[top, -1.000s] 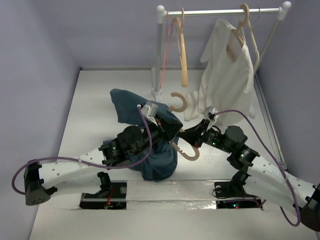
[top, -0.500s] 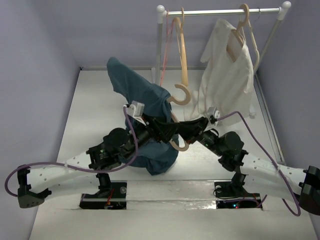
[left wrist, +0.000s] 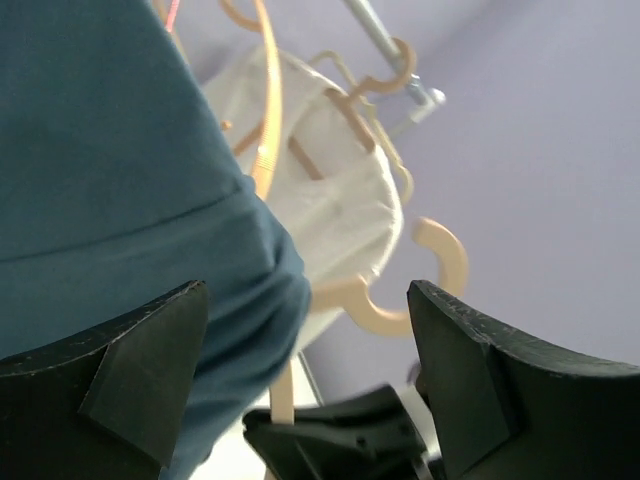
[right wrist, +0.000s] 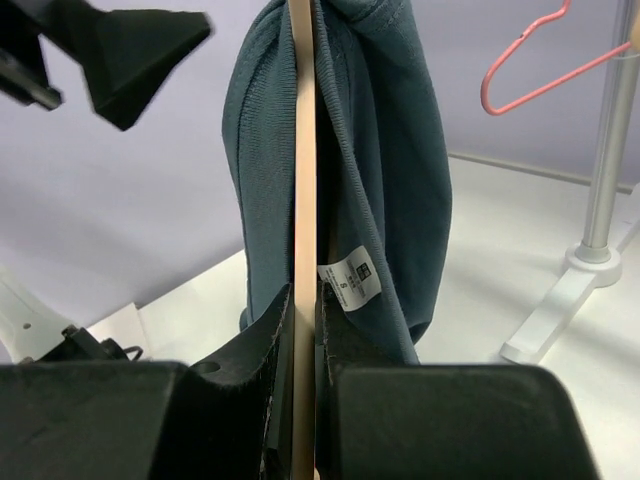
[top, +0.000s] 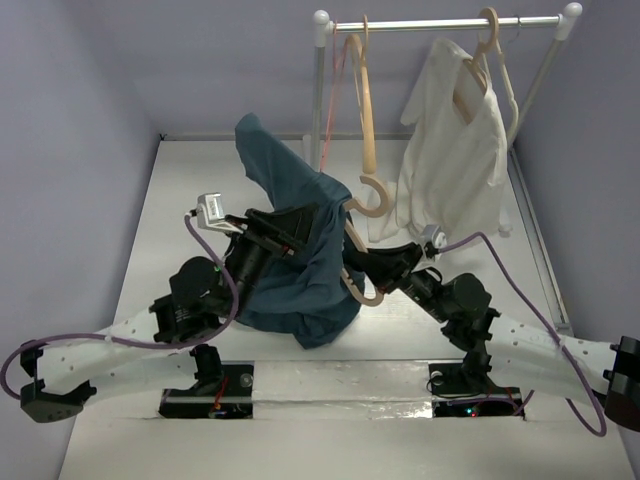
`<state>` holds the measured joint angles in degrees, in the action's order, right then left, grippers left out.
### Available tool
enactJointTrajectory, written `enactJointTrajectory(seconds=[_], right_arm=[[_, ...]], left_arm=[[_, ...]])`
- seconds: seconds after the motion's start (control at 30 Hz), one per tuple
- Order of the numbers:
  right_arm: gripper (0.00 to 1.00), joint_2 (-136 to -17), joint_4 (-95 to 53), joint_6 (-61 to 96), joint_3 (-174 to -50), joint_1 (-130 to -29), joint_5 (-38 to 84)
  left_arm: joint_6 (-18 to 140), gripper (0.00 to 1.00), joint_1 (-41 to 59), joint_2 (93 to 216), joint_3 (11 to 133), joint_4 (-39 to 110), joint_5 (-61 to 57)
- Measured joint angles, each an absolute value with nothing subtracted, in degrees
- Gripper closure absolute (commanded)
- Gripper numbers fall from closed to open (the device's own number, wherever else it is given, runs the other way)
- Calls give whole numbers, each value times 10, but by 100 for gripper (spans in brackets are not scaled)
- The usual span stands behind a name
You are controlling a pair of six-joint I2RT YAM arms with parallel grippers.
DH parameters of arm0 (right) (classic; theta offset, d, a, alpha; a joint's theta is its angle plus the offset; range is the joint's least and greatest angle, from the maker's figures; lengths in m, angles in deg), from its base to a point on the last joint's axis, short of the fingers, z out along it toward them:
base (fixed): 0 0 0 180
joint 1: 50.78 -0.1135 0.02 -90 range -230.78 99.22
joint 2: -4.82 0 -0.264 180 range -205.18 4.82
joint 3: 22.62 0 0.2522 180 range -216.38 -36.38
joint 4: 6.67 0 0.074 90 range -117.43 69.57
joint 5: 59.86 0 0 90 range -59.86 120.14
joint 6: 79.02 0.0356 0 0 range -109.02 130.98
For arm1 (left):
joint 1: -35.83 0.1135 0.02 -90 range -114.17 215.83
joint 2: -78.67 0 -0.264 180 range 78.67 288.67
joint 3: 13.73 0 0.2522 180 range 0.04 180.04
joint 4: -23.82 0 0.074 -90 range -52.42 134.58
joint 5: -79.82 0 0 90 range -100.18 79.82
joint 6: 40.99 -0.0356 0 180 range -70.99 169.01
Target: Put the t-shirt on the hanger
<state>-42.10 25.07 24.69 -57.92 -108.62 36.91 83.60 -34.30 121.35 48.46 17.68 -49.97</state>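
Mid-table [top: 200,200], the t-shirt [top: 295,270] is seen draped over the hanger [right wrist: 302,150], and both are held up off the surface. The hanger's lower end is pinched in the right gripper [right wrist: 302,300], just right of the cloth. Its hook is pushed out at the t-shirt's far right side, toward the rack [top: 440,22]. The left gripper [left wrist: 308,295] is placed at the t-shirt's left, fingers spread, nothing between them. Behind, far right, the rack is stood. A second hanger [top: 366,120] is hung toward its left end, a garment [top: 455,170] toward its right.

We see lilac walls [top: 80,100] around a white table [top: 200,180], with a metal clothes rail [top: 440,22] standing at its back.
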Motion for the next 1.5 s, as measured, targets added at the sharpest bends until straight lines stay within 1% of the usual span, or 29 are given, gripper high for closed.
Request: enactJointTrajectory(seconds=[0.13, 0.27, 0.33, 0.43, 0.47, 0.57, 0.7, 0.9, 0.93, 0.97, 1.03, 1.07, 1.13, 1.2, 1.4, 1.43, 1.47, 1.5], right_arm=[[100, -426, 250, 238, -579, -1102, 379], [100, -446, 250, 218, -581, -1127, 397], [100, -459, 249, 205, -583, -1144, 410], [100, -476, 248, 184, -589, -1168, 431], [100, -481, 248, 176, -592, -1174, 440], [100, -498, 248, 156, -606, -1181, 459], [100, -518, 248, 132, -632, -1186, 484], [100, -546, 237, 106, -668, -1188, 490], [100, -550, 235, 104, -673, -1189, 487], [100, -553, 233, 103, -678, -1191, 484], [100, -559, 230, 102, -684, -1195, 479], [100, -563, 230, 102, -686, -1195, 476], [100, -568, 228, 104, -688, -1196, 471], [100, -569, 223, 109, -693, -1198, 463], [100, -571, 204, 132, -709, -1198, 441], [100, -571, 202, 134, -710, -1198, 437], [100, -571, 199, 136, -712, -1198, 435], [100, -571, 196, 137, -713, -1198, 433]], left_arm=[[858, 21, -305, 1264, 512, 189, -522], [886, 22, -227, 1313, 517, 199, -487], [897, 23, -207, 1328, 517, 200, -472], [909, 25, -202, 1340, 515, 198, -459], [914, 28, -202, 1340, 510, 195, -457], [926, 32, -199, 1340, 494, 185, -456], [950, 34, -195, 1336, 464, 168, -457], [980, 52, -190, 1309, 430, 120, -471], [982, 57, -190, 1303, 425, 113, -473], [983, 70, -190, 1297, 420, 104, -473], [983, 77, -190, 1284, 409, 89, -472], [982, 87, -191, 1278, 405, 85, -473], [988, 91, -192, 1267, 395, 70, -470], [987, 100, -192, 1257, 384, 57, -469], [982, 100, -192, 1230, 366, 37, -465], [982, 96, -192, 1227, 363, 35, -463], [981, 76, -192, 1224, 362, 35, -463], [979, 64, -192, 1224, 362, 36, -462]])
